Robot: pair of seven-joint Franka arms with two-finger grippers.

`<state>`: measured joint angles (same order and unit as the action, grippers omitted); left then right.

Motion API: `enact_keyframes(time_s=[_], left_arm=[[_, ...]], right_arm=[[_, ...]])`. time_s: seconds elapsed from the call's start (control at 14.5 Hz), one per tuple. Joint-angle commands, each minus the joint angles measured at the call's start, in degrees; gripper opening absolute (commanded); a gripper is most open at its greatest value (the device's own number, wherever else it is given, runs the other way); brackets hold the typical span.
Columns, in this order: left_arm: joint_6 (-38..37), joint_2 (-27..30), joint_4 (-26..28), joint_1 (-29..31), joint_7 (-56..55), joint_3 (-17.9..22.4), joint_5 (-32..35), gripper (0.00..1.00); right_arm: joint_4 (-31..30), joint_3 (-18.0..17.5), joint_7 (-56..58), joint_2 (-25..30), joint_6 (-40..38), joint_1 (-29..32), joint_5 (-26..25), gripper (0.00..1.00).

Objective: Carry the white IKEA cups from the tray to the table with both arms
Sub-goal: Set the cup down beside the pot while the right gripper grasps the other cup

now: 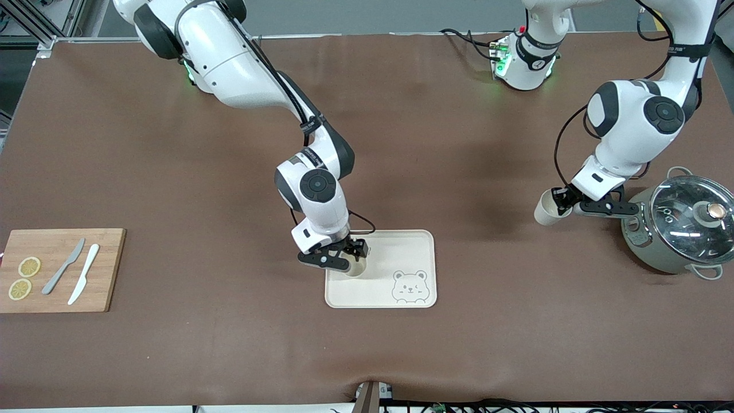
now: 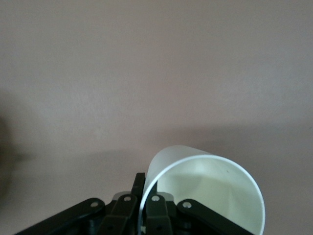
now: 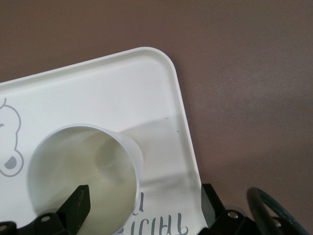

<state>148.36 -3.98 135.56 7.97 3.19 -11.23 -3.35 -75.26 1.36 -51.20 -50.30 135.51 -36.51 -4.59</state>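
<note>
- Tray [image 1: 413, 244] taken as landmark: cream, bear-faced, lying on the brown table [image 1: 172, 172] nearer the front camera than both arm bases.
- Right gripper [image 1: 351, 261] down at the tray's edge toward the right arm's end, fingers [image 3: 77, 205] spread wide with one inside the rim of the upright white cup [image 1: 356, 269] and one outside it (straddling the wall, not yet squeezing).
- Cup on the tray standing upright with its mouth facing up, right at the gripper, so closing on the rim looks like the move due, then a straight lift clear of the tray's raised edge.
- Left gripper [image 1: 565, 202] well away from the tray toward the left arm's end, clamped on the rim of the second white cup [image 1: 547, 209], carried tilted above bare table (wall pinched between the fingers in the left wrist view).
- Grey lidded pot [image 1: 682, 226] just beside that carried cup; likely needs care when setting down.
</note>
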Motion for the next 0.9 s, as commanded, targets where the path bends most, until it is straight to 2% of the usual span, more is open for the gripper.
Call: enact_keyframes(time_s=[0.0,0.21,0.41,0.83], left_arm=[[1.1,-0.2,1.6,1.2,1.8,-0.7,-2.0,0.00],[1.1,-2.7,1.6,2.0,2.9,-0.7,-4.1,0.00],[1.1,-5.1,1.5,2.8,3.3,-0.7,-4.1,0.00],[1.2,-7.8,1.1,5.3,7.4,-0.2,-4.1,0.00]], right_arm=[[1.7,0.3,-1.6,-1.2,0.5,-0.4,-1.5,1.00],[1.8,0.3,-1.5,-2.0,1.7,-0.4,-1.5,1.00],[1.9,0.2,-1.5,-2.1,1.7,-0.4,-1.6,0.66],[2.0,0.2,-1.5,-2.2,1.7,-0.4,-1.5,0.17]])
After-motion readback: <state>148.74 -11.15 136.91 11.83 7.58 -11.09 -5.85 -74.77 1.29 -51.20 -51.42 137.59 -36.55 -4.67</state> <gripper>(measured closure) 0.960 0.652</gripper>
